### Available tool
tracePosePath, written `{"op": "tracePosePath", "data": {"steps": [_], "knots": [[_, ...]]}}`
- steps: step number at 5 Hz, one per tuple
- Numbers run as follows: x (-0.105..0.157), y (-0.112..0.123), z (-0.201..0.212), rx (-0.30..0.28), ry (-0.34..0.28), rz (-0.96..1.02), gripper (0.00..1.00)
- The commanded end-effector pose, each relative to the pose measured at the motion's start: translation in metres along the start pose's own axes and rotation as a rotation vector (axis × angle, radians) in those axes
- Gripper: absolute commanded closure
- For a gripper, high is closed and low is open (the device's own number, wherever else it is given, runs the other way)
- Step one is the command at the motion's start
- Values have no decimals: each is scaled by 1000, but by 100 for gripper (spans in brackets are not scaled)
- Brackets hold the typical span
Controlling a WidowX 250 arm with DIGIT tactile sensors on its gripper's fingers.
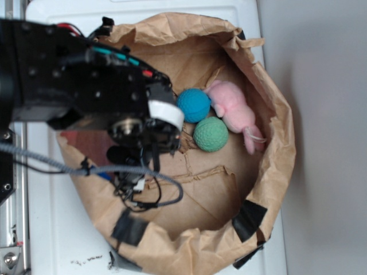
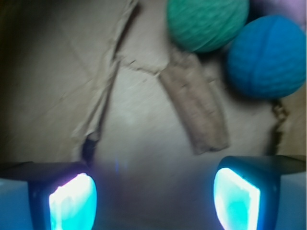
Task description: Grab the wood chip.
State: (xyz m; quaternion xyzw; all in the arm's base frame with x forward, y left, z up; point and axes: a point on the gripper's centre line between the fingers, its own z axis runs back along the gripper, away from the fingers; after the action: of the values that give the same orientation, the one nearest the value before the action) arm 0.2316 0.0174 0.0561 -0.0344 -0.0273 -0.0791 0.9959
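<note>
Your black gripper [image 2: 153,196] has fingers spread, nothing held; flat brown rough wood chip [image 2: 194,108] lies just ahead, one end tucked against green knitted ball [image 2: 207,23], so approach from its free end.

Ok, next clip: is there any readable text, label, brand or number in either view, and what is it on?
None can be read in either view.
The white patch on the gripper, seen in the exterior view, looks blank or too blurred to tell.
The paper bag, wood chip, green ball, blue ball and pink toy show no print.
</note>
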Motion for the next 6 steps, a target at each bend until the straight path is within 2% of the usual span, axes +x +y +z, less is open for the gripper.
{"op": "tracePosePath", "data": {"steps": [1,4,6], "knots": [[20,27,19,16,-46,-19,0],[29,25,9,36,-30,-44,0],[48,20,18,19,-59,-67,0]]}}
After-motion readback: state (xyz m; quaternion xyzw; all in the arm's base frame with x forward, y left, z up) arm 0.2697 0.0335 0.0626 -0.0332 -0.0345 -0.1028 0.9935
